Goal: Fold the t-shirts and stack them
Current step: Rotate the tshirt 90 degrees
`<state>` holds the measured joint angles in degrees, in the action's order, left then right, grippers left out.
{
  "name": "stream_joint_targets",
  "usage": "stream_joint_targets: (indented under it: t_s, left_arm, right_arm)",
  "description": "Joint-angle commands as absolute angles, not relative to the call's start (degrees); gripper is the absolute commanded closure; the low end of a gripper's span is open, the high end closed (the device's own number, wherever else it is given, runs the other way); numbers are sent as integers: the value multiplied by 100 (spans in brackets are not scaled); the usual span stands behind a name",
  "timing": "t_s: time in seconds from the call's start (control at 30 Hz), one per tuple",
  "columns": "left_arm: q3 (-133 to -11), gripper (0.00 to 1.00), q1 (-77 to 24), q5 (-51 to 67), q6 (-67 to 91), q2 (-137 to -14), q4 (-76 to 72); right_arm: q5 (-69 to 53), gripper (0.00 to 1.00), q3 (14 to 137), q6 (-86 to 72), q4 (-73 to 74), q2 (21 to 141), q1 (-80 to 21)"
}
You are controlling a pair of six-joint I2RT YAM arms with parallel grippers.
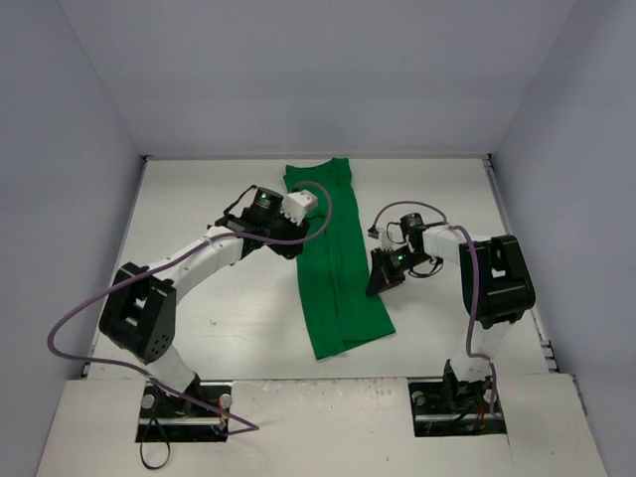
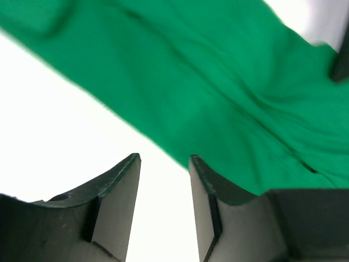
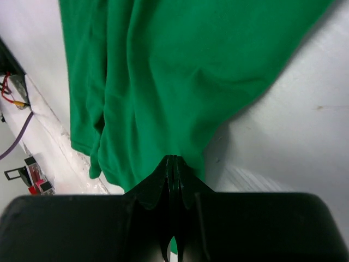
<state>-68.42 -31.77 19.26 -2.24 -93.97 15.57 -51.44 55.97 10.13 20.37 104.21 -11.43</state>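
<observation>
The bright-green t-shirt (image 1: 333, 253) lies folded into a long strip down the middle of the table. My left gripper (image 1: 296, 229) hovers at the strip's upper left edge. In the left wrist view it (image 2: 163, 159) is open and empty, with the t-shirt (image 2: 218, 93) just beyond its tips. My right gripper (image 1: 382, 272) is at the strip's right edge, near the lower end. In the right wrist view it (image 3: 174, 158) is shut on the edge of the t-shirt (image 3: 163, 82), and the folds run toward its tips.
Grey walls enclose the white table (image 1: 209, 318) on three sides. The arm bases sit on a raised near ledge (image 1: 318, 417). A purple cable (image 1: 89, 308) loops off the left arm. The table's edge with wires shows at the left of the right wrist view (image 3: 22, 103).
</observation>
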Motion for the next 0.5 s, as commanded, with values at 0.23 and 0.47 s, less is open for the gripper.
stream_joint_targets:
  t_s: [0.23,0.47]
  left_arm:
    - [-6860,54,-2770,1455,75,-8390,1315]
    - [-6519,22,-2742,1981,-216,-7963,1166]
  right_arm:
    - [-3933,100,4915,-477,1609,10178,-2310]
    - [-3975,97,4395,-1630,271,7448,-3123]
